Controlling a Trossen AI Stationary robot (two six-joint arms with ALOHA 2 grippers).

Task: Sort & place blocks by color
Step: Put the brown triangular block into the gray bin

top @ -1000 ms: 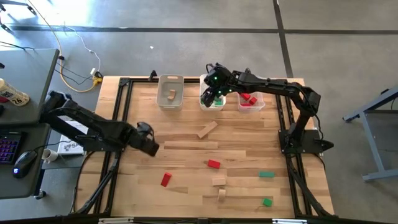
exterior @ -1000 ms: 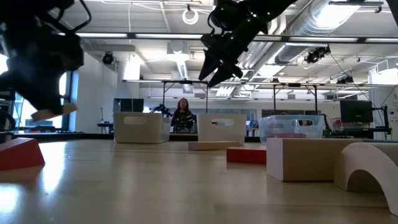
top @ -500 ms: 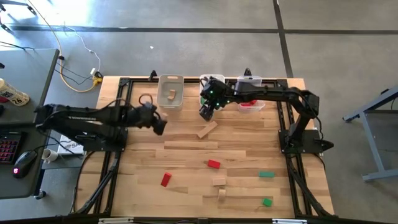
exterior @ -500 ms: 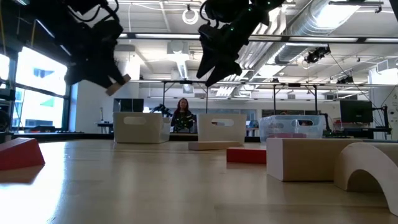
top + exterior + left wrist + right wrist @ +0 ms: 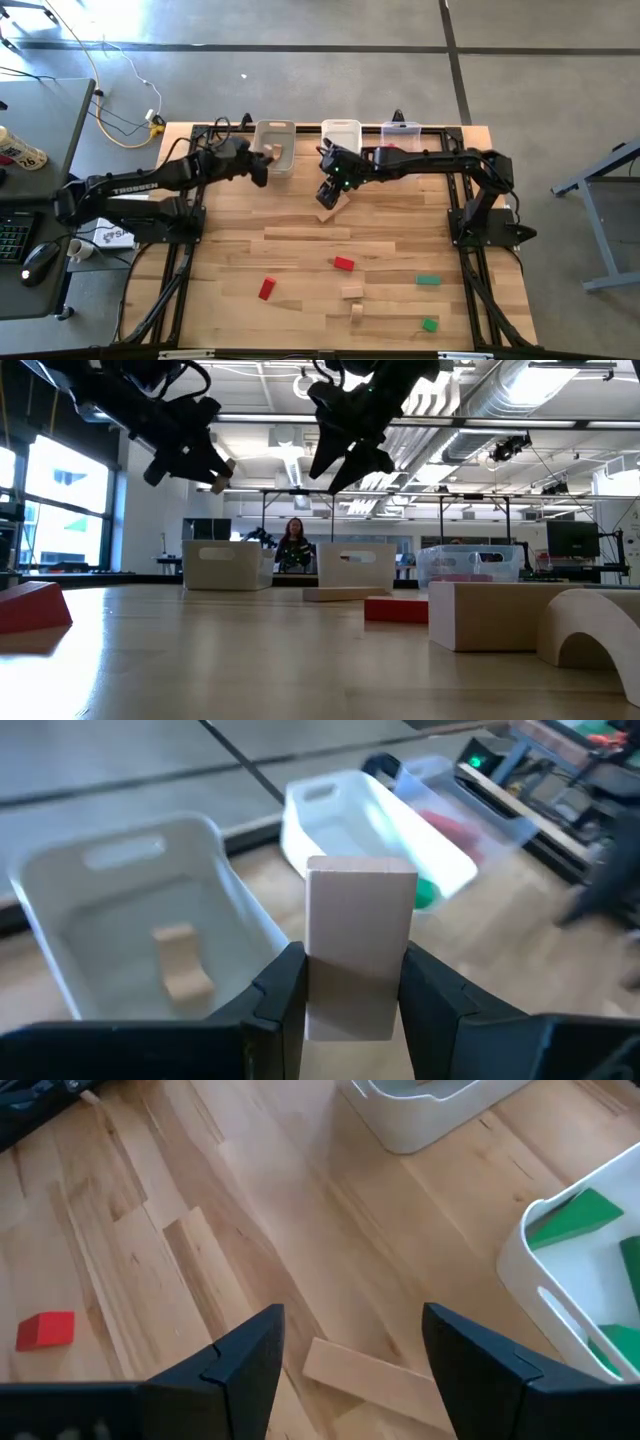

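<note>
My left gripper [image 5: 260, 172] is shut on a tan block [image 5: 358, 945] and hangs in the air beside the left white bin [image 5: 276, 133], which holds one tan piece [image 5: 180, 960]. In the low view the tan block [image 5: 222, 471] shows at the tip of my left gripper [image 5: 205, 463], high above the table. My right gripper [image 5: 350, 1342] stands open above a tan plank [image 5: 372, 1377] that lies flat on the table in front of the middle bin [image 5: 341, 128]. That bin holds green blocks [image 5: 583, 1216]. My left gripper pinches the tan block by two opposite sides [image 5: 318, 982] between its two fingers [image 5: 284, 992]. The fingers are on the end nearest the wrist, and the rest of the block sticks out past them. The block is lifted clear of the table and bins.
A third bin [image 5: 403, 129] at the far right holds red pieces. Loose on the table lie a long tan plank [image 5: 307, 233], two red blocks [image 5: 343, 264] [image 5: 266, 289], tan pieces [image 5: 351, 291] [image 5: 356, 312] and two green blocks [image 5: 428, 281] [image 5: 430, 324].
My left gripper has swung from the table's left middle toward the far edge and up, turning as it went, and carries the tan block to beside the left bin. My right gripper, staying open, has moved from over the middle bin toward the near edge, over the tan plank.
</note>
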